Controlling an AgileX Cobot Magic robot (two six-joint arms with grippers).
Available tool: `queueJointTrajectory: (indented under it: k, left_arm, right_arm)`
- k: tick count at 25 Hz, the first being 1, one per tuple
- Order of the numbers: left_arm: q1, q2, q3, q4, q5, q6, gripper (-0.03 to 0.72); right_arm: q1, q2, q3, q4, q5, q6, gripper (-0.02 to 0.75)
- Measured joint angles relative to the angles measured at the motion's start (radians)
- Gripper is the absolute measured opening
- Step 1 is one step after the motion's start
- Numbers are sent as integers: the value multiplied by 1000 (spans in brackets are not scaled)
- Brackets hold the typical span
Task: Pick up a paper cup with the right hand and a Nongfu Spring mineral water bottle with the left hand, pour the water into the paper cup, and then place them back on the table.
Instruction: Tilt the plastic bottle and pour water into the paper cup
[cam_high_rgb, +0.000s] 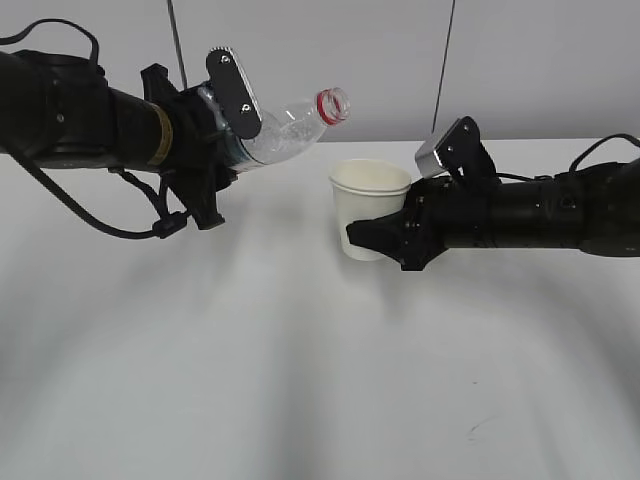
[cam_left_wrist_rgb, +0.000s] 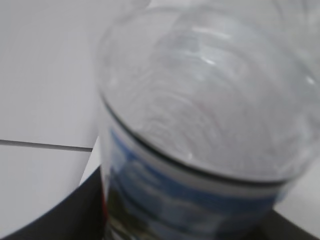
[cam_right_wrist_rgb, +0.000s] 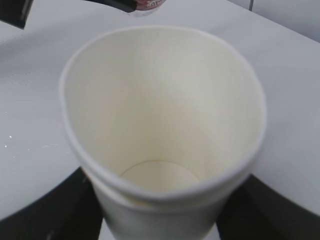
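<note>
We see the white table (cam_high_rgb: 300, 380) spread under both arms. At nine o'clock the left hand (cam_high_rgb: 225, 120) is clamped around the water bottle (cam_high_rgb: 285, 125), which is tilted with its open, red-ringed mouth toward three o'clock, just above and beside the cup's rim. At three o'clock the right hand (cam_high_rgb: 385, 240) grips the paper cup (cam_high_rgb: 368, 205) upright near the center. We find the cup's inside dry in the right wrist view.
</note>
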Motion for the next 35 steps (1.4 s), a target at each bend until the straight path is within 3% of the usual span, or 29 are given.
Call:
queueJointTrajectory:
  k: [6, 23, 35]
  left_arm:
    - [0, 0, 0, 68, 22, 2, 361]
    - [-3, 0, 0, 251, 109, 2, 361]
    - [-5, 0, 0, 314, 114, 2, 360]
  right_arm:
    - [25, 35, -51, -88, 0, 80, 440]
    - [25, 58, -57, -134, 5, 101, 439]
    - [35, 68, -57, -172, -30, 117, 439]
